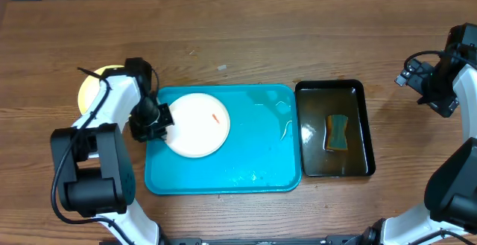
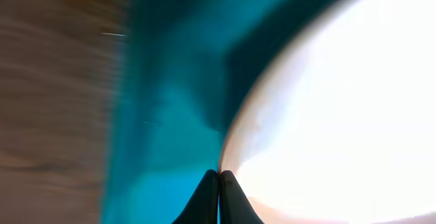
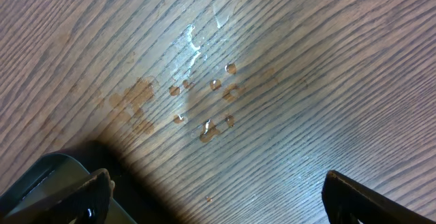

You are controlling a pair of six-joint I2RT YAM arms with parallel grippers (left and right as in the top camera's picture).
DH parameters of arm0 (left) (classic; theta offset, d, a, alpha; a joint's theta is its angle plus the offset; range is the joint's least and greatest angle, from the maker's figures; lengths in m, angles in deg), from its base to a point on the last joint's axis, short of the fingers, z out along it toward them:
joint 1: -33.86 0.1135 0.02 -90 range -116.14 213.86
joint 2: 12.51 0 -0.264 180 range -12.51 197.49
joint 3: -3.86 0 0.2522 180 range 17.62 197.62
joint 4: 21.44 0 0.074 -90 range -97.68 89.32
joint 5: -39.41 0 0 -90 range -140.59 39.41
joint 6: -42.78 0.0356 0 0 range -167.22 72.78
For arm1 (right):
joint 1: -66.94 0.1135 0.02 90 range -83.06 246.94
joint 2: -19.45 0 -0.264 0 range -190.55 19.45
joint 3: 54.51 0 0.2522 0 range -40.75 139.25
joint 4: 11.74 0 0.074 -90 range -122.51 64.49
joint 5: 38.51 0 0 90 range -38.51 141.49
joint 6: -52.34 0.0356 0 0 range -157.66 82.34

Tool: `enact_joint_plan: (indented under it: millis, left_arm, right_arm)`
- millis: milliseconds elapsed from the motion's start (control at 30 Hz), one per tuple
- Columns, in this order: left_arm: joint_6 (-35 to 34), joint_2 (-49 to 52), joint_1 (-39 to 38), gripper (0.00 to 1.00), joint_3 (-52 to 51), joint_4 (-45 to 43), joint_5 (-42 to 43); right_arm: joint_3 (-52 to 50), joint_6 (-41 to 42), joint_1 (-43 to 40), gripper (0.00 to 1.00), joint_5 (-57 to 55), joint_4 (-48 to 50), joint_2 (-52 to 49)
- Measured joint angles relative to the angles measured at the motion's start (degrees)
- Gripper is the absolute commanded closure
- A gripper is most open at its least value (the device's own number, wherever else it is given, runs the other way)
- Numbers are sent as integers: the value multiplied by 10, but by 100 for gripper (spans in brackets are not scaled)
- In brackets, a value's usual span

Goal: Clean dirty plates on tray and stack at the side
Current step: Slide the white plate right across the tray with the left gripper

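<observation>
A white plate with a small orange-red smear lies on the left half of the turquoise tray. My left gripper is at the plate's left rim. In the left wrist view its fingers are pressed together on the rim of the white plate, which casts a shadow on the tray. A pale yellow plate sits on the table left of the tray, partly hidden by my left arm. My right gripper is open and empty over bare wood at the far right. A third plate is not in view.
A black tray of brownish liquid with a sponge stands right of the turquoise tray; its corner shows in the right wrist view. Water droplets lie on the wood below my right gripper. The turquoise tray's right half is wet.
</observation>
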Motion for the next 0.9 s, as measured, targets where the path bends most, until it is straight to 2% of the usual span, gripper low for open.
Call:
enact_joint_plan:
  millis: [200,433,500,900]
  left_arm:
    - [10,0,-75,90,0,-8,48]
    - [12,0,-177,71,0,-26,66]
    - [12,0,-198,68,0,-29,68]
    - [-7,0,-198,61,33,-31,33]
  right_arm:
    - [0,0,0,0,0,0,0]
    - [0,0,0,0,0,0,0]
    - [0,0,0,0,0,0,0]
    - [0,0,0,0,0,0,0]
